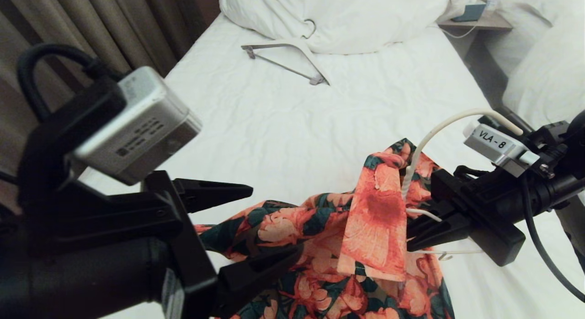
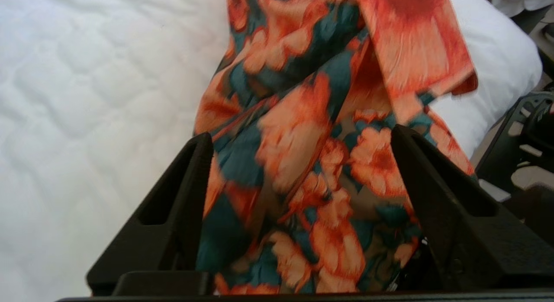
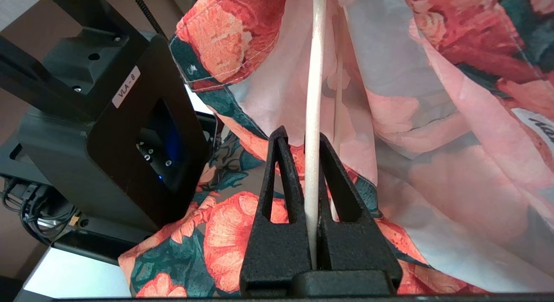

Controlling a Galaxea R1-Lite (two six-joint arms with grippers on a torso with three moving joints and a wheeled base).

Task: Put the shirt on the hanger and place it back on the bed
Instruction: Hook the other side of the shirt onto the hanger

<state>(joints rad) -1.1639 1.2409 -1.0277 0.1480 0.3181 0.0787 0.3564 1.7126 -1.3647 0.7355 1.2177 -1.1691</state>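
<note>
The left gripper (image 1: 260,227) sits low at the near left of the head view, its jaws spread wide with nothing between them. In the left wrist view its two black fingers (image 2: 181,207) stand well apart, the shirt (image 2: 311,163) hanging loose just beyond them, not pinched.

The right gripper (image 1: 413,230) reaches in from the right, clamped tight on the hanger (image 1: 438,131). In the right wrist view its fingers (image 3: 277,215) press from both sides on the thin cream rod (image 3: 315,98), which runs straight up between them into the pale inside of the shirt (image 3: 411,142). A black part of the robot labelled VLA-8 (image 3: 125,120) shows beside it in that view.

The shirt (image 1: 329,232) is draped over the hanger at the near right of the bed (image 1: 283,122), a folded panel hanging down beside the right gripper and the rest spreading toward the left gripper and onto the sheet. The hanger's long hook curves up and rightward above the right arm.

Farther up the bed lies a second hanger (image 1: 292,58), flat white with a grey bar, its hook touching the duvet (image 1: 347,22) heaped at the head. Curtains (image 1: 105,26) hang at the far left; a bedside table (image 1: 475,17) stands at the far right.
</note>
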